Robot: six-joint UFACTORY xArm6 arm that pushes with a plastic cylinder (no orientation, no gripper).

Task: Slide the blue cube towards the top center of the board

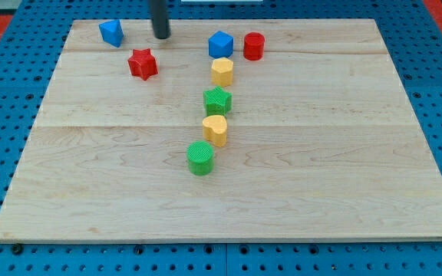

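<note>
The blue cube (220, 44) sits near the view's top, just right of the board's centre line, beside a red cylinder (254, 46). My tip (161, 35) rests on the board near the top edge, well to the left of the blue cube and apart from it. A second blue block (111, 32), wedge-like, lies at the top left, left of my tip. A red star (142, 64) lies below and left of my tip.
Below the blue cube runs a line of blocks: a yellow hexagon (222, 72), a green star (217, 100), a yellow heart-like block (215, 130) and a green cylinder (201, 158). The wooden board (344, 153) lies on a blue pegboard.
</note>
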